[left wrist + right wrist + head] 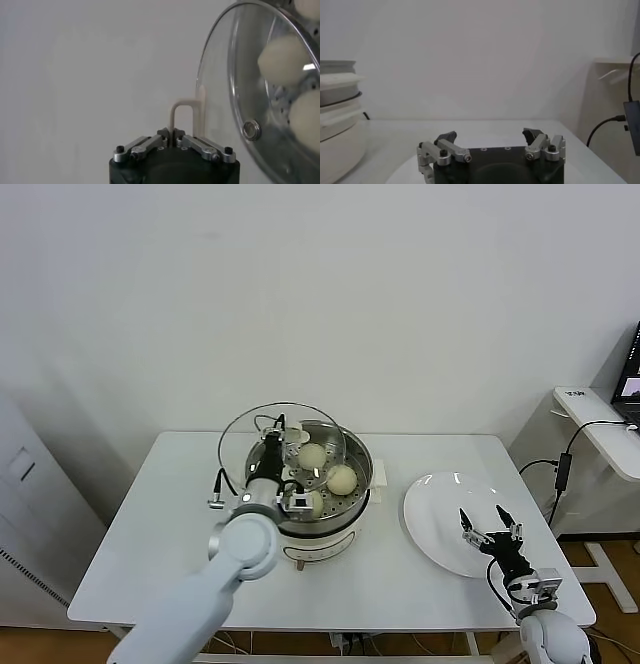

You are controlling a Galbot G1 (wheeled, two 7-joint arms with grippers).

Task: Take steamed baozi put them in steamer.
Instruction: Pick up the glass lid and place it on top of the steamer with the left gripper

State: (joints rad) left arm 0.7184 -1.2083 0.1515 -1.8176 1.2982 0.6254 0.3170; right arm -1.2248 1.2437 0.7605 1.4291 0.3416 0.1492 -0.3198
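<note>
A white table (pixel 150 524) stands against a plain pale wall. At the lower right of the frame the right gripper (pixel 490 525) hovers with its jaws spread wide and empty over the flat white plate (pixel 430 514). At centre the left gripper (pixel 281 425), clamped tight on the cream handle (pixel 184 116) of the round glass lid (pixel 240 434), holds it tilted over the shiny steel steamer (pixel 355 504), where four cream-white steamed baozi (pixel 342 479) lie.

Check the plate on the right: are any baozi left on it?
No. In the head view the white plate lies bare, and the visible baozi sit inside the steamer.
</note>
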